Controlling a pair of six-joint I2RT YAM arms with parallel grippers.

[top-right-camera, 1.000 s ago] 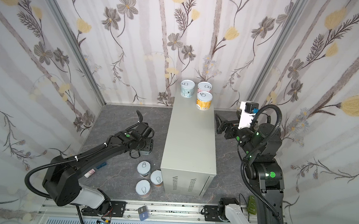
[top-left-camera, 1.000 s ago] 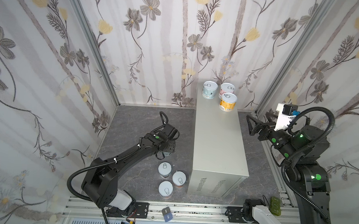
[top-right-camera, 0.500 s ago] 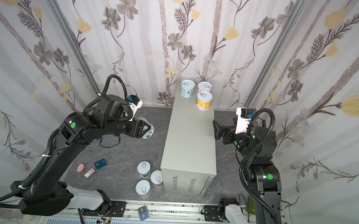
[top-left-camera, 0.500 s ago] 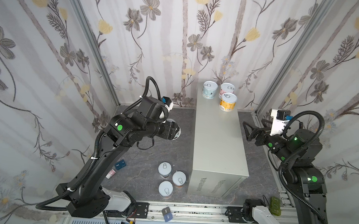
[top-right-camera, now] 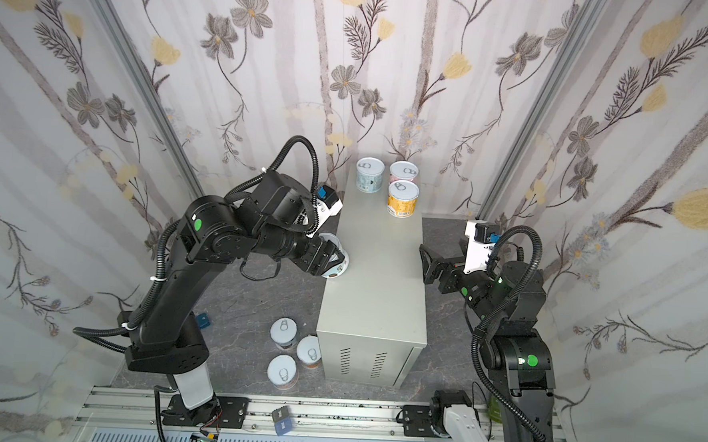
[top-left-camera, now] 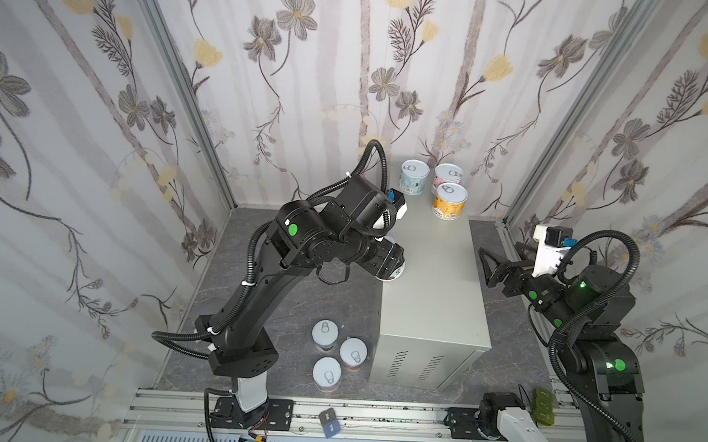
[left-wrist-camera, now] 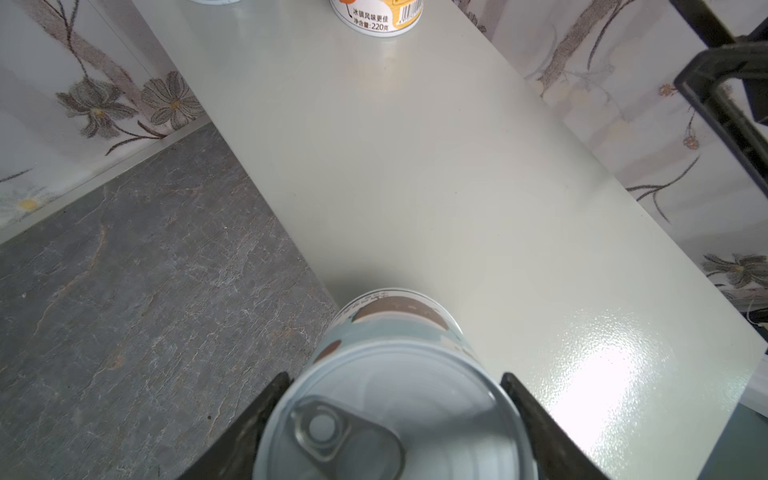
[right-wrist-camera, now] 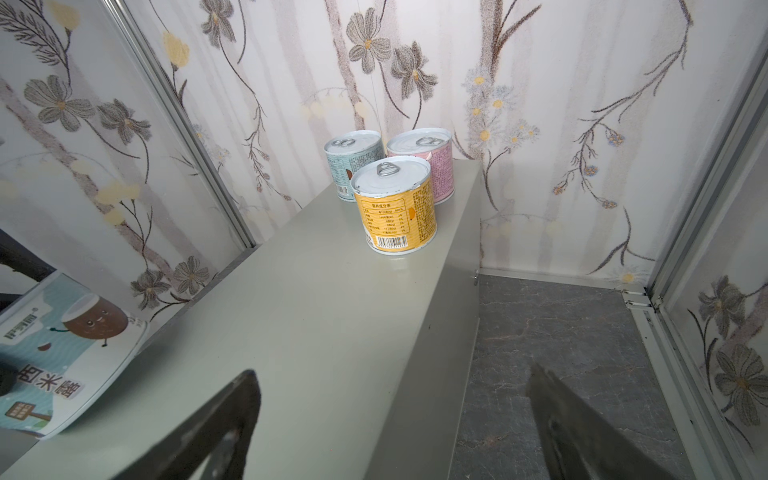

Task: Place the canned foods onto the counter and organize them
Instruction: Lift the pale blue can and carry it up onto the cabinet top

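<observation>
Cans with silver pull-tab lids (top-left-camera: 327, 374), three of them, stand on the dark grey marbled floor (top-left-camera: 339, 304) at lower centre. Mid-frame the left hand (top-right-camera: 330, 259) grasps a tilted pale-blue cylindrical can (right-wrist-camera: 62, 353) lettered "西米露", now at the left edge of the tall light-grey metal worktop (top-left-camera: 432, 284), no longer out over the floor. The right hand (top-left-camera: 489, 268) gapes empty. Farthest: light-blue can (top-left-camera: 414, 181), pink can (top-left-camera: 448, 176), orange can (top-left-camera: 451, 202) marked "220".

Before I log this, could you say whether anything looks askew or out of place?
Only the light-blue can in the left gripper: it is tilted at the edge of the light-grey metal counter; the three cans on it stand upright.
</observation>
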